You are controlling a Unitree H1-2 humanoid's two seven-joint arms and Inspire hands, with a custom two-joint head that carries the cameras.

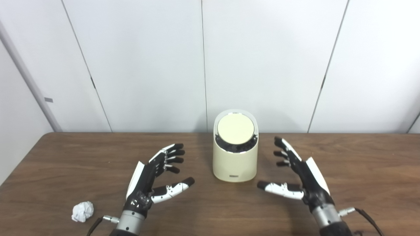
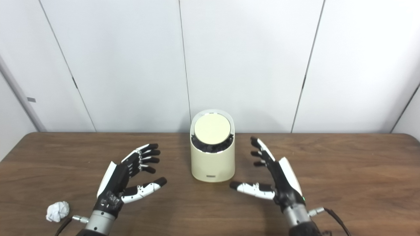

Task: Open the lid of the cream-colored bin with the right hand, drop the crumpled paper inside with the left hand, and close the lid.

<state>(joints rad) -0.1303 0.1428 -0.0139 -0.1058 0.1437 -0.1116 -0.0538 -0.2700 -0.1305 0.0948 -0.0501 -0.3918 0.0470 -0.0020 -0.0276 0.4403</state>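
1. Left robot hand (image 1: pixel 154 177): empty, fingers spread apart, thumb stretched toward the middle of the desk. It sits above the desk surface, left of the bin and clear of it.
2. Right robot hand (image 1: pixel 300 173): also empty, with fingers splayed and thumb pointing inward toward the bin. It sits right of the bin with a visible gap, no contact.
3. Both palms face inward, roughly mirrored, with the bin between them and slightly farther back.
4. Cream-colored bin (image 1: pixel 234 164): upright on the desk (image 1: pixel 361 170), near its rear edge and about centre of view. A small grey label shows at the base of the front wall.
5. Lid (image 1: pixel 235 128): a round cream disc, sloped so that its face tilts toward the camera. It is seated in the bin's top opening, closed. A dark band shows under its lower front edge; whether that is a liner or shadow cannot be told.
6. Crumpled paper (image 1: pixel 82 211): a white ball lying on the desk at front left, just outside the left wrist, untouched and well apart from the bin.
7. Desk: dark wood grain. Behind it stands a wall (image 1: pixel 147 65) of pale panels with thin vertical seams.
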